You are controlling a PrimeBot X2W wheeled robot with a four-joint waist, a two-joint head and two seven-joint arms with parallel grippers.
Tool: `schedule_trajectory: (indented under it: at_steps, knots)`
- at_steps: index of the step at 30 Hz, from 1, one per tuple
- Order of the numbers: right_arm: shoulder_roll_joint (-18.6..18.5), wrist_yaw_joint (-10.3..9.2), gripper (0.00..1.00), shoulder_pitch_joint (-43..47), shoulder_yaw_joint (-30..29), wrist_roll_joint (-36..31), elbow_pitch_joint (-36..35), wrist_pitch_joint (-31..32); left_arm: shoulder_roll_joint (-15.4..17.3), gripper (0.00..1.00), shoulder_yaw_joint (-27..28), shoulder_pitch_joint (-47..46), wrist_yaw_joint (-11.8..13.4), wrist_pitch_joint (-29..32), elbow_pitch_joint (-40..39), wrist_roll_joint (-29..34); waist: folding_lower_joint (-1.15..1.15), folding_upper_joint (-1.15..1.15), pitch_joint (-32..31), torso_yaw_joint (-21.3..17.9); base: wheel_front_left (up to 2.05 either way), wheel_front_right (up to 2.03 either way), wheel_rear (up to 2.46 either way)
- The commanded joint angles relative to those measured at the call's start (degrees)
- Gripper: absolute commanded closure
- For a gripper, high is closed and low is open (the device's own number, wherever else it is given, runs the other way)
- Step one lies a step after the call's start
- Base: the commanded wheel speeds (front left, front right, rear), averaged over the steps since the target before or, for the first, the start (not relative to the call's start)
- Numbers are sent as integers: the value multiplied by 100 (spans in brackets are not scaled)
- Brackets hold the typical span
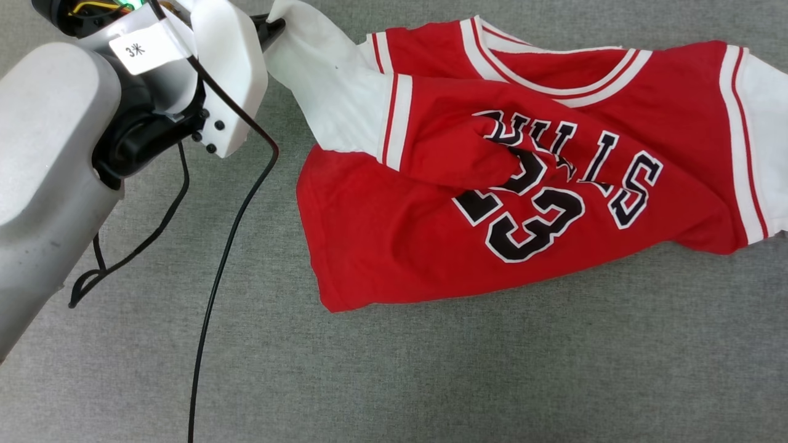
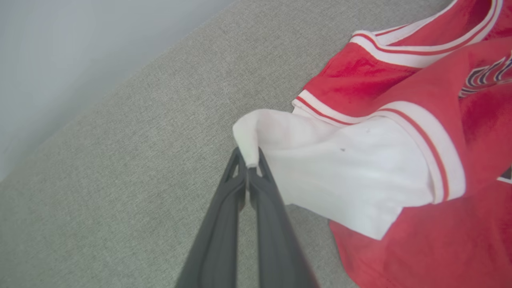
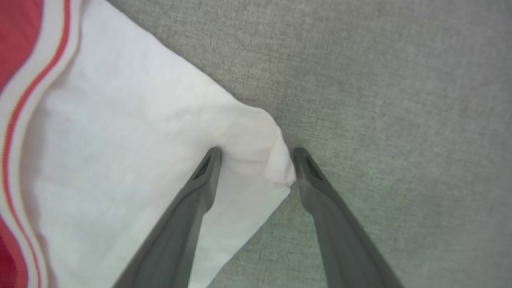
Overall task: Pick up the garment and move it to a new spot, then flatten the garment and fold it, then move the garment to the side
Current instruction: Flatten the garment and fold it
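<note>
Left gripper (image 2: 249,160) is pinching shut on a sleeve corner of the soft, probably limp red jersey shirt with white sleeves (image 1: 369,246); right gripper (image 3: 256,154) is straddling another sleeve corner, spread wide.

Grey woven surface (image 1: 492,369), pale blurred area (image 2: 60,48) beyond

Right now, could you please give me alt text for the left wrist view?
The left pincer is shut on a corner of the white sleeve of the garment, a red jersey lying rumpled on a grey fabric surface.
</note>
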Motion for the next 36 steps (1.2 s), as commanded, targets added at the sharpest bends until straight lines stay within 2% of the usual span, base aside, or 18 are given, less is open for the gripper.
schedule_trajectory:
  at_steps: [1, 7, 13, 20, 24, 28, 36]
  knots:
    - [245, -3, 100, 320, 277, 21, 225, -49, 19, 100, -14, -10, -14, -33, 38, 5, 0, 0, -41, -40, 0, 0, 0]
    - [62, -6, 100, -123, 342, -143, 184, -936, -22, 100, -29, 112, -60, -278, 230, -71, 0, 0, -361, -159, 0, 0, 0]
    - [-34, -5, 100, -379, 395, -38, -40, -1917, 79, 100, 20, 132, -107, -814, 297, 55, 0, 0, -893, -276, 0, 0, 0]
    - [-332, -5, 100, -419, 536, -186, -556, -2851, 248, 100, 187, 118, -75, -1523, 192, 235, 0, 0, -1501, -368, 0, 0, 0]
    - [-370, -5, 100, -512, 427, -348, -767, -3200, 266, 100, 296, 65, 22, -1879, 118, 368, 0, 0, -1790, -407, 0, 0, 0]
    - [-206, -5, 100, -659, 192, -530, -910, -3432, 263, 100, 416, -51, 104, -2145, 83, 454, 0, 0, -2008, -452, 0, 0, 0]
    - [113, -5, 100, -1215, -131, -1013, -1023, -3448, 103, 100, 601, -479, 274, -2416, 221, 566, 0, 0, -2021, -486, 0, 0, 0]
